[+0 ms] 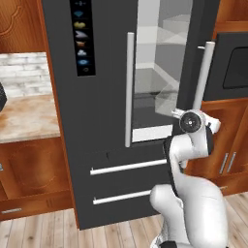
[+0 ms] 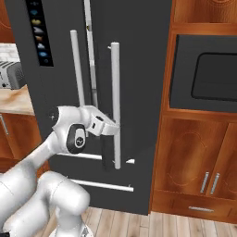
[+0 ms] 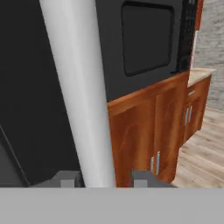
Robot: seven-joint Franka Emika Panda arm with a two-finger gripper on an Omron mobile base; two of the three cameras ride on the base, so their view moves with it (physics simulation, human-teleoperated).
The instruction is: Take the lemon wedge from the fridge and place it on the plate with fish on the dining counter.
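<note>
No readable writing is seen; only a column of small coloured icons (image 1: 81,36) is carried on the left door of the fridge (image 1: 97,121). The fridge is dark grey, with silver bar handles, two drawers and a pale grey interior seen through the partly opened right door. The right handle (image 3: 81,96) is straddled by the gripper (image 3: 103,179), its fingers set on either side of the bar; a firm clamp cannot be told.
</note>
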